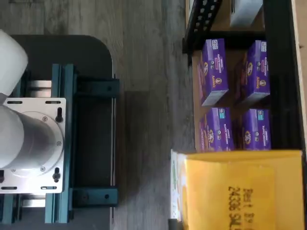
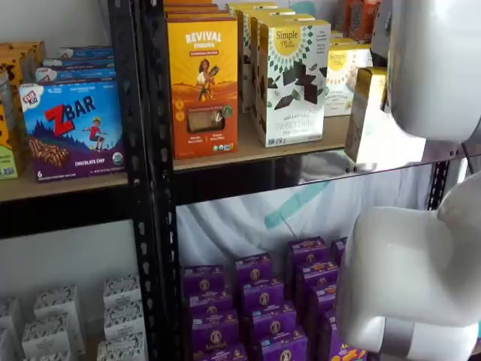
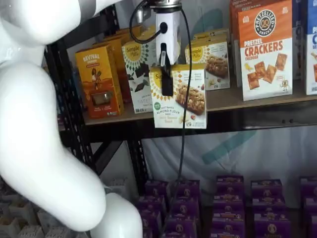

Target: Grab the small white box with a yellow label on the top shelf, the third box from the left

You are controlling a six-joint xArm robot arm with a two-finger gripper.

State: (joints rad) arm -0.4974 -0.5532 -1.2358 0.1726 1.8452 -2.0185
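Observation:
My gripper (image 3: 168,88) hangs from above and is shut on the small white box (image 3: 179,96), one black finger down its front. The box has a yellow round logo and a mustard top. It hangs just in front of the top shelf (image 3: 247,101), off the board. In a shelf view its mustard side (image 2: 367,113) shows at the shelf's (image 2: 248,154) right end, with the fingers hidden by the arm. In the wrist view its mustard top (image 1: 240,191) fills the corner.
An orange Revival carton (image 3: 98,79) and a tall patterned Simple Mills carton (image 3: 134,64) stand beside the gap. A similar short box (image 3: 213,59) and a pretzel crackers box (image 3: 265,49) stand on the other side. Purple boxes (image 3: 223,203) fill the lower shelf. My white arm (image 3: 39,124) blocks the left.

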